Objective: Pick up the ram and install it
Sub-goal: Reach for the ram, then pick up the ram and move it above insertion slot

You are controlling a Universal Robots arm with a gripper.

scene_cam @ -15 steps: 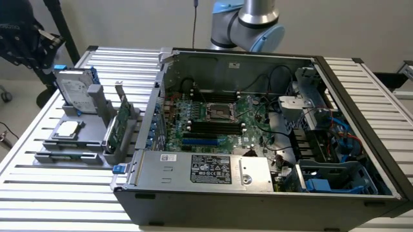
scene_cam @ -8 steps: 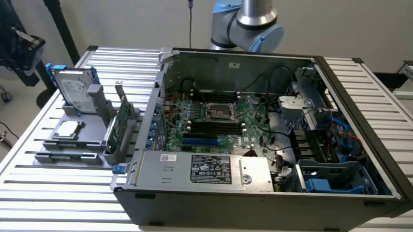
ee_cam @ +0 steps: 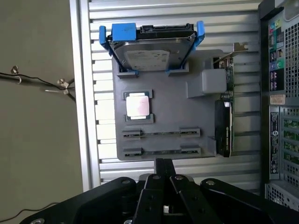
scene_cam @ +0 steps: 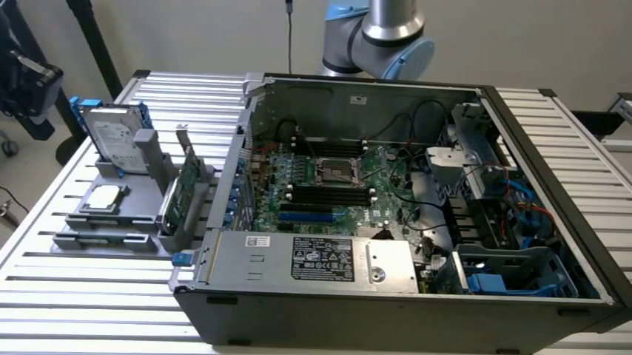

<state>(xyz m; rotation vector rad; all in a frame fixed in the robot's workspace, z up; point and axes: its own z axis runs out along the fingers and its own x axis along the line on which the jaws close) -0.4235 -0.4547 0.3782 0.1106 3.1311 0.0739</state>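
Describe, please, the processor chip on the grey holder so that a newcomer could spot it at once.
Beside the open computer case, on the exterior view's left, a grey holder sits on the slatted table. The processor chip lies flat in its square recess, beside the hard drive. It is square and silver-topped, whereas the hard drive and green card stand on edge.

— What carries it all?
— A slatted metal table.
— And directly on it?
— An open computer case, with a grey parts holder just beside the case, on the exterior view's left.
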